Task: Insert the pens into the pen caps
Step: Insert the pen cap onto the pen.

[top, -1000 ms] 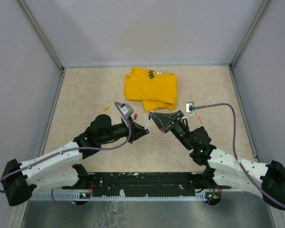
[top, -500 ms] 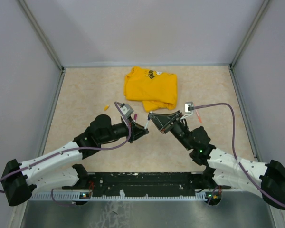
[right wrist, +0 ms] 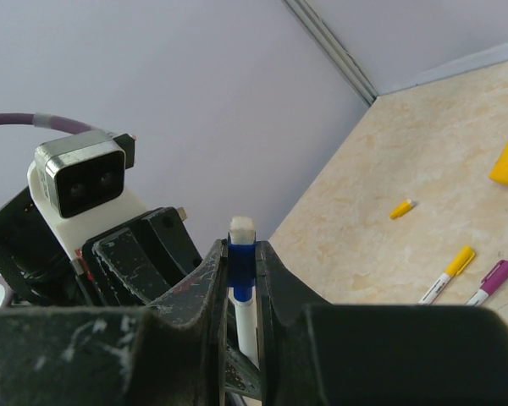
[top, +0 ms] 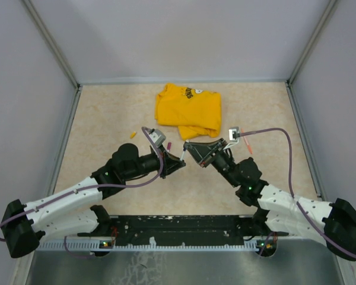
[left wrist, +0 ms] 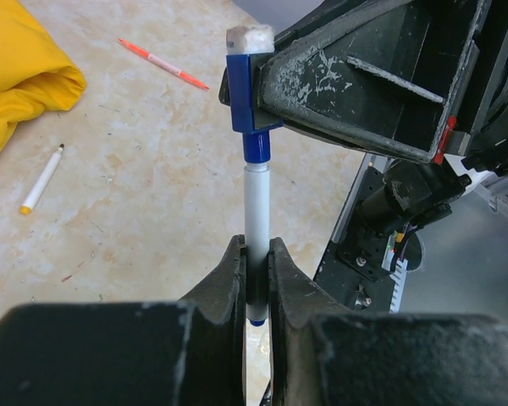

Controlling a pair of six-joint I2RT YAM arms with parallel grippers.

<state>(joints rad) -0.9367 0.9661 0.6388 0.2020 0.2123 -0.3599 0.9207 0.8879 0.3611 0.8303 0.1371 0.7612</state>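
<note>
Our right gripper point(right wrist: 241, 254) has nudged slightly left. It clamps the blue cap point(left wrist: 244, 93). Our left gripper point(left wrist: 256, 258) clamps the white-barrelled pen point(left wrist: 256, 199), whose blue neck meets the cap in midair above the table point(top: 107, 119) middle.

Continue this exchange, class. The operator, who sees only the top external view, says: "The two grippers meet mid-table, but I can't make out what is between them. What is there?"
Observer: The left gripper is shut on a white-barrelled pen, gripping it by the barrel.
Operator: And the right gripper?
Observer: The right gripper is shut on a blue cap, which is in line with the pen.
Operator: Is the pen fully home?
Observer: It seems not. A blue collar shows between the cap and the white barrel.
</note>
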